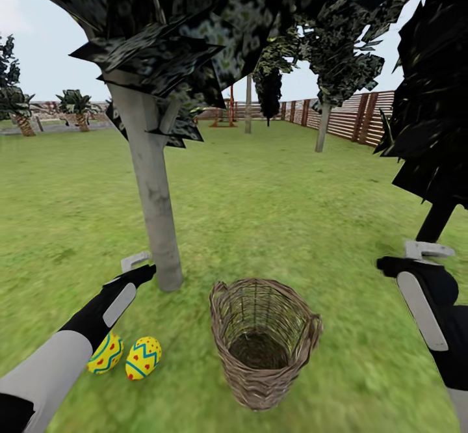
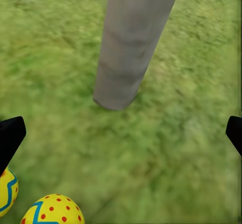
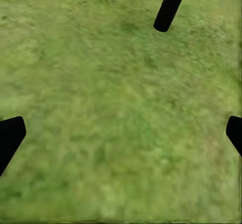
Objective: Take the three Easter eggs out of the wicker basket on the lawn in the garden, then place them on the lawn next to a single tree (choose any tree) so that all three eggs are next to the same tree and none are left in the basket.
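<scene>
Two yellow Easter eggs (image 1: 106,353) (image 1: 143,357) with blue zigzags and red dots lie side by side on the lawn (image 1: 273,199), just in front of the pale grey tree trunk (image 1: 156,212). The wicker basket (image 1: 263,342) stands upright to their right; the part of its inside that I can see is bare wicker. My left gripper (image 1: 135,264) hangs open beside the trunk base, above the eggs. The left wrist view has the trunk (image 2: 131,47) ahead and both eggs (image 2: 53,211) (image 2: 6,191) near the left gripper (image 2: 121,133). My right gripper (image 1: 426,251) (image 3: 121,135) is open and empty over grass.
A black-trunked tree (image 1: 435,218) (image 3: 170,4) with near-black foliage stands right behind my right gripper. A brown slat fence (image 1: 364,116) runs along the far right. More trees (image 1: 323,127) stand farther back, and open grass stretches beyond the basket.
</scene>
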Controlling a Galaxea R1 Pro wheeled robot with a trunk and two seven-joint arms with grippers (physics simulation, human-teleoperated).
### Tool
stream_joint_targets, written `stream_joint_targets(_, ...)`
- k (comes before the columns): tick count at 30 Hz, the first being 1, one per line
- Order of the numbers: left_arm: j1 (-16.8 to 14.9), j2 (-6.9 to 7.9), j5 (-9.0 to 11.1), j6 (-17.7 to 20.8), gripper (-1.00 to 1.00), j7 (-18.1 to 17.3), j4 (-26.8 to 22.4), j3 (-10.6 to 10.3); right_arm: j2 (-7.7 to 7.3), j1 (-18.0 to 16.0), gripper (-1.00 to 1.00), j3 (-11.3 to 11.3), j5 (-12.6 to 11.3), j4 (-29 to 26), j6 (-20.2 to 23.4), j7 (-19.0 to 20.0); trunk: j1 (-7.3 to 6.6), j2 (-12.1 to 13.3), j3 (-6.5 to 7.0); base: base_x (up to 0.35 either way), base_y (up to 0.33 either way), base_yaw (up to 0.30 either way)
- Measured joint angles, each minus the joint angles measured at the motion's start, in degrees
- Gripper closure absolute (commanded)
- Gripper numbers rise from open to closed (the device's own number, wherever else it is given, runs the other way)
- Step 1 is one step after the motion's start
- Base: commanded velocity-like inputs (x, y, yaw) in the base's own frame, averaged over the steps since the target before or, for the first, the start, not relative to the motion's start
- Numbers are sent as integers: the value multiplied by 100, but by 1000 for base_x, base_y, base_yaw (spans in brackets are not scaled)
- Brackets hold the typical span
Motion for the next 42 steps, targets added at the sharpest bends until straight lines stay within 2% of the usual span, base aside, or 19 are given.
stream_joint_targets(2, 0, 0, 1, 1, -100, -1, -1, 0, -31, 271, -100, -212, 18, 7, -2, -4, -5, 3, 44, 0, 0, 0)
stream_joint_targets(7, 0, 0, 1, 0, -100, -2, 0, 0, -52, 867, -100, -377, 30, 33, -64, -25, -18, 10, 155, 0, 0, 0)
stream_joint_targets(8, 0, 0, 1, 1, -100, -5, -1, 0, -53, 1097, -100, -410, 30, 56, -146, -30, -20, 11, 177, 0, 0, 0)
stream_joint_targets(12, 0, 0, 1, 0, -100, -8, 0, 0, -45, 1523, -100, -431, 31, 182, -373, -35, -31, 16, 266, 0, 0, 0)
stream_joint_targets(13, 0, 0, 1, 1, -100, -9, 3, 0, -29, 1696, -100, -417, 29, 376, -493, -37, -33, 18, 288, 0, 0, 0)
stream_joint_targets(16, 0, 0, 1, 0, -100, -10, 6, 0, 5, 1908, -100, -313, 67, 840, -738, -12, -41, 22, 355, 0, 0, 0)
stream_joint_targets(19, 0, 0, 1, 0, -100, -11, 6, 0, 56, 2020, -100, -84, 90, 1371, -1149, 13, -49, 26, 421, 0, 0, 0)
stream_joint_targets(20, 0, 0, 1, 0, -100, -8, 7, 0, 85, 2062, -100, 86, 89, 1685, -1541, 21, -51, 27, 443, 0, 0, 0)
stream_joint_targets(23, 0, 0, 1, -4, -100, -5, 8, 0, 149, 2100, -100, 288, 94, 2102, -2185, 26, -59, 31, 510, 0, 0, 0)
stream_joint_targets(24, 0, 0, 0, -6, -100, -4, 12, 0, 227, 2114, -100, 370, 91, 2296, -2521, 27, -62, 33, 532, 0, 0, 0)
stream_joint_targets(28, 0, 0, 1, -2, -100, -3, 24, 0, 429, 2133, -100, 498, 107, 2545, -2958, 20, -72, 38, 621, 0, 0, 0)
stream_joint_targets(32, 0, 0, 1, 0, -100, -3, 22, 0, 527, 2140, -100, 559, 116, 2646, -3143, 22, -82, 43, 710, 0, 0, 0)
stream_joint_targets(42, 0, 3, 2, -23, -100, 2, -6, 0, 555, 2140, -100, 901, 115, 2693, -3213, 17, -82, 44, 710, 0, 0, 0)
